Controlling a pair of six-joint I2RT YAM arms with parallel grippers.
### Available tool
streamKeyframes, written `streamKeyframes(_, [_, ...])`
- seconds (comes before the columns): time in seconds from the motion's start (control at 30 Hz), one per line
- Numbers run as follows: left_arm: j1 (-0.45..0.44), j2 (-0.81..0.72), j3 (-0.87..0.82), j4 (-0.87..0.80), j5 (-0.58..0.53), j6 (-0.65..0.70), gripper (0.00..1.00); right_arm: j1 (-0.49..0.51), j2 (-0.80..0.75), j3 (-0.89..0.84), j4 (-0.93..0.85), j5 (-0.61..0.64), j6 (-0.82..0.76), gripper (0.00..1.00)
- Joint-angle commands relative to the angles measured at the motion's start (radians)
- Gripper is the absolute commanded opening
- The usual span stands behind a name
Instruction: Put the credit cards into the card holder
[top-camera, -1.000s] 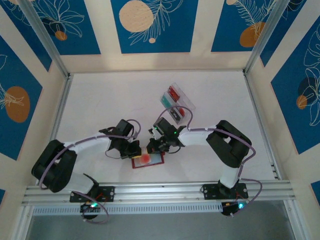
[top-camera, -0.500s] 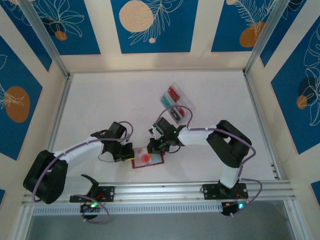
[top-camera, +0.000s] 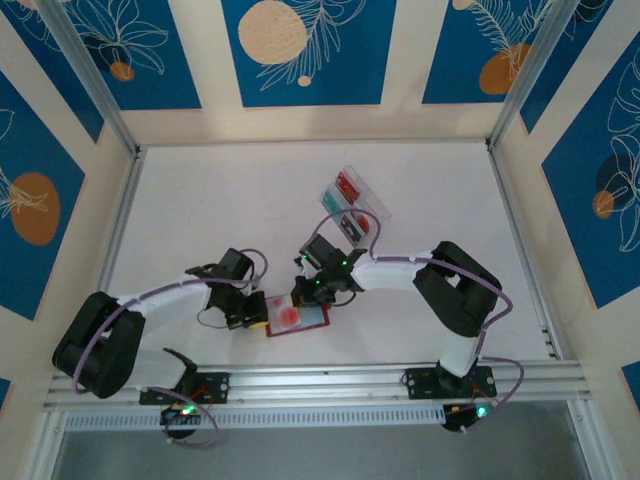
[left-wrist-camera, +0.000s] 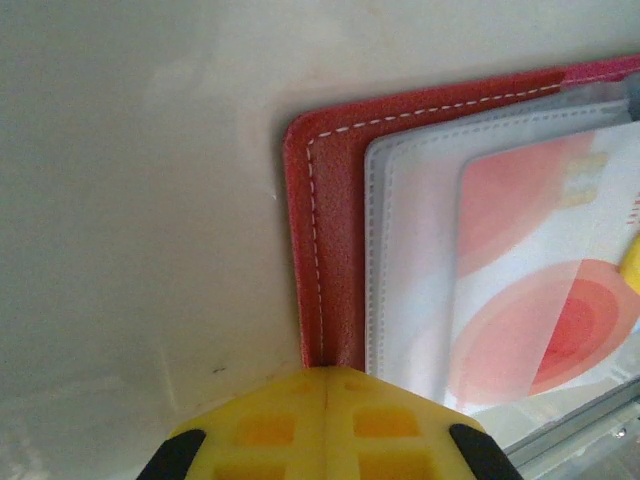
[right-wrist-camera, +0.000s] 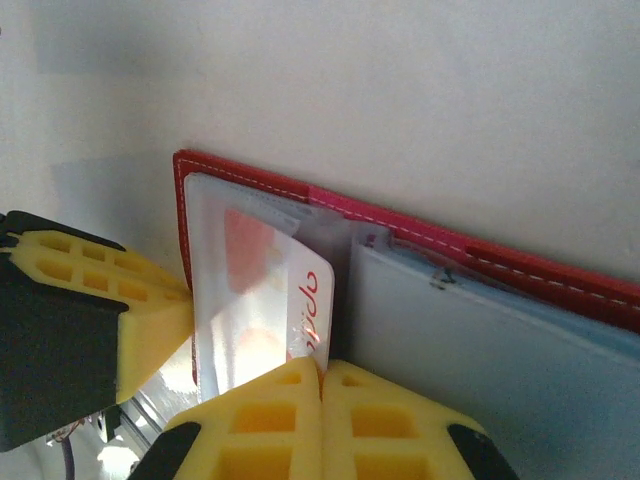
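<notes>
The card holder (top-camera: 312, 322) lies open on the table, a red wallet (left-wrist-camera: 330, 220) with pale clear pockets (right-wrist-camera: 420, 230). One credit card (left-wrist-camera: 540, 300), white with red circles, sits partway inside the left pocket (right-wrist-camera: 312, 290). My right gripper (top-camera: 305, 291) is shut, its yellow fingertips (right-wrist-camera: 322, 366) pinching the card's exposed edge. My left gripper (top-camera: 256, 313) is shut too, its tip (left-wrist-camera: 328, 372) resting against the wallet's left border. More credit cards, red (top-camera: 347, 186), teal (top-camera: 333, 203) and dark (top-camera: 352, 228), lie in a clear box.
The clear compartment box (top-camera: 368, 202) stands just behind the right arm's wrist. An aluminium rail (top-camera: 320, 380) runs along the near table edge, close to the wallet. White table surface stretches to the left and far side.
My left gripper has slid a little toward the near left, ending at the wallet's left edge. The right gripper has barely shifted.
</notes>
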Motion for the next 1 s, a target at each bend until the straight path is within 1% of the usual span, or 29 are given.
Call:
streamKeyframes(0.0, [-0.017, 0.037, -0.036, 0.066, -0.021, -0.02, 0.0, 0.028, 0.045, 0.028, -0.067, 0.028, 0.026, 0.0])
streamKeyframes(0.23, [-0.023, 0.032, -0.036, 0.071, -0.021, -0.027, 0.0, 0.07, 0.093, 0.078, -0.078, 0.046, 0.043, 0.0])
streamKeyframes(0.4, [-0.023, 0.035, -0.036, 0.079, -0.02, -0.032, 0.0, 0.087, 0.097, 0.092, -0.1, 0.065, 0.039, 0.0])
streamKeyframes(0.47, [-0.025, 0.04, -0.036, 0.086, -0.021, -0.035, 0.0, 0.091, 0.097, 0.095, -0.112, 0.069, 0.034, 0.02])
streamKeyframes(0.57, [-0.025, 0.049, -0.038, 0.086, -0.027, -0.038, 0.0, 0.094, 0.083, 0.109, -0.16, 0.109, 0.01, 0.12])
streamKeyframes(0.63, [-0.025, 0.049, -0.04, 0.083, -0.037, -0.04, 0.0, 0.091, 0.063, 0.12, -0.201, 0.137, -0.008, 0.21])
streamKeyframes(0.67, [-0.025, 0.049, -0.042, 0.084, -0.041, -0.04, 0.0, 0.087, 0.057, 0.131, -0.228, 0.148, -0.014, 0.23])
streamKeyframes(0.73, [-0.025, 0.06, -0.04, 0.085, -0.05, -0.037, 0.0, 0.081, 0.058, 0.189, -0.312, 0.172, -0.037, 0.26])
streamKeyframes(0.83, [-0.025, 0.091, -0.022, 0.095, -0.046, -0.032, 0.0, 0.079, 0.047, 0.246, -0.386, 0.198, -0.068, 0.33])
streamKeyframes(0.97, [-0.023, 0.109, -0.009, 0.101, -0.051, -0.03, 0.0, 0.075, 0.031, 0.298, -0.478, 0.207, -0.099, 0.36])
